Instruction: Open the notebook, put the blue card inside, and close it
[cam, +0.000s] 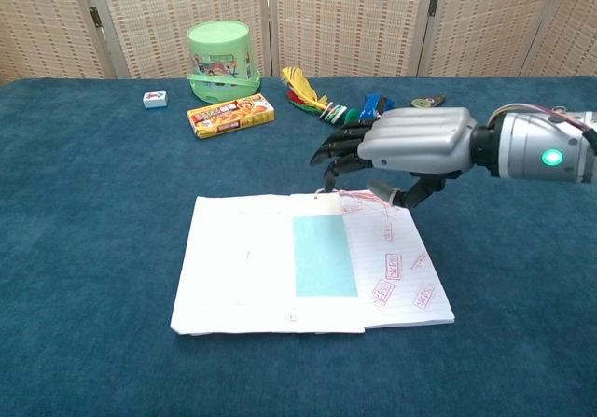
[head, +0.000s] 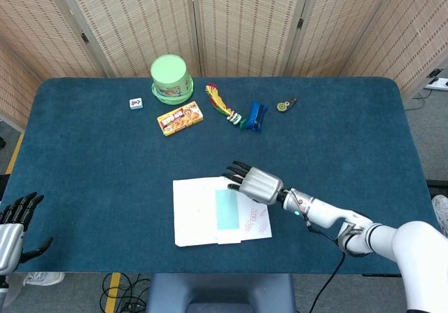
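Note:
The notebook (head: 192,211) (cam: 242,258) lies open near the table's front edge, its white pages facing up. On the middle leaf rests the blue card (head: 226,209) (cam: 325,256), flat and uncovered. The right-hand page carries red stamps (cam: 401,268). My right hand (head: 253,182) (cam: 410,146) hovers over the notebook's top edge with fingers half-curled and close together, pointing left. Its thumb (cam: 387,193) hangs down to the top of the stamped page; I cannot tell if it touches. My left hand (head: 12,229) stays off the table's lower left corner, fingers spread, holding nothing.
Along the back stand a green tub (head: 171,78), a yellow box (head: 180,117), a small white tile (head: 136,103), a coloured bundle (head: 222,105), a blue item (head: 256,115) and a small round piece (head: 284,106). A folding screen closes the rear.

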